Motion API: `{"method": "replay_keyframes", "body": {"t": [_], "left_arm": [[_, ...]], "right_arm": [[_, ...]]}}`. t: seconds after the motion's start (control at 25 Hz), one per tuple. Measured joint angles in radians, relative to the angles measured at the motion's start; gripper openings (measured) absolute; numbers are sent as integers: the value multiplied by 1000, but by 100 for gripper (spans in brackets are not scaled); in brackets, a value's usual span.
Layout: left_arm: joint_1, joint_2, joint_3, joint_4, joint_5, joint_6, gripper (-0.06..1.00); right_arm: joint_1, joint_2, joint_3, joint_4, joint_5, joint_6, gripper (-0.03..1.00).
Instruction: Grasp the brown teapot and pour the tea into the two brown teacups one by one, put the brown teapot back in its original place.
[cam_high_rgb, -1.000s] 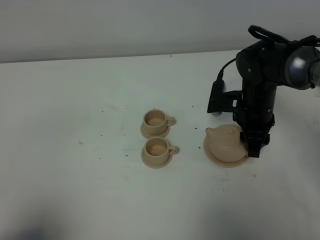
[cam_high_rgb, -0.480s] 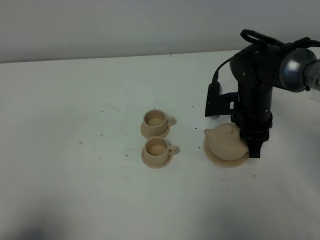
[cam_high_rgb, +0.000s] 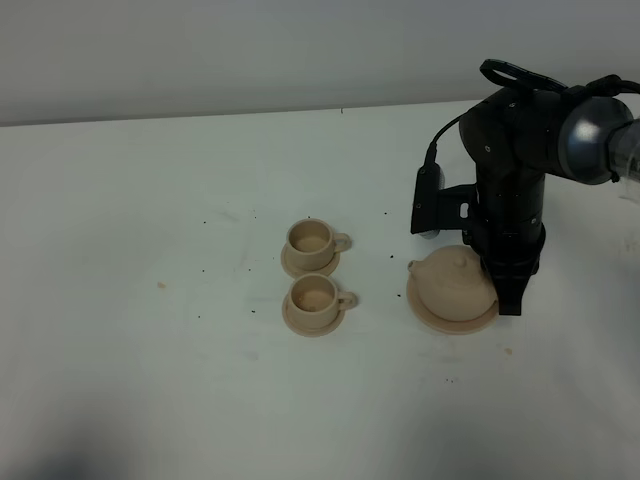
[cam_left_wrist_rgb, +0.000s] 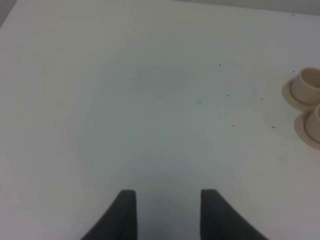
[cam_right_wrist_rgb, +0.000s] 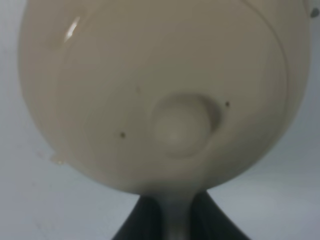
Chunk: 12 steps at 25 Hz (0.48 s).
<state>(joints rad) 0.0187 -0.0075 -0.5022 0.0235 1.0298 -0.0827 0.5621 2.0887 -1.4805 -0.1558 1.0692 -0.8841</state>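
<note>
Figure: one brown teapot (cam_high_rgb: 455, 283), lid knob uppermost, sits within the rim of one flat round plate (cam_high_rgb: 428, 308); whether its base rests on the plate or hangs just clear of it cannot be told. The short spout points off the plate toward the cups. Two brown teacups stand on the white table (cam_high_rgb: 150, 200), apart from the plate on the spout side, each on its own saucer (cam_high_rgb: 296, 322): the farther teacup (cam_high_rgb: 311, 238) and the nearer teacup (cam_high_rgb: 315, 294), close together, handles turned toward the plate. The right gripper (cam_high_rgb: 508, 300) points down at the plate's edge opposite the cups; in its wrist view the two dark fingers (cam_right_wrist_rgb: 132, 227) are narrow, closed on the teapot's loop handle (cam_right_wrist_rgb: 172, 220). The left gripper (cam_left_wrist_rgb: 167, 215), well away from the plate beyond the cups, hangs over the table with its two fingers apart, holding nothing
</note>
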Motion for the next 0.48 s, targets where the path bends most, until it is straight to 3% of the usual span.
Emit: {"method": "replay_keyframes", "body": {"t": [0.48], "left_arm": [[0, 0, 0, 0, 0, 0, 32]], "right_arm": [[-3, 0, 0, 15, 1, 8, 11]]}}
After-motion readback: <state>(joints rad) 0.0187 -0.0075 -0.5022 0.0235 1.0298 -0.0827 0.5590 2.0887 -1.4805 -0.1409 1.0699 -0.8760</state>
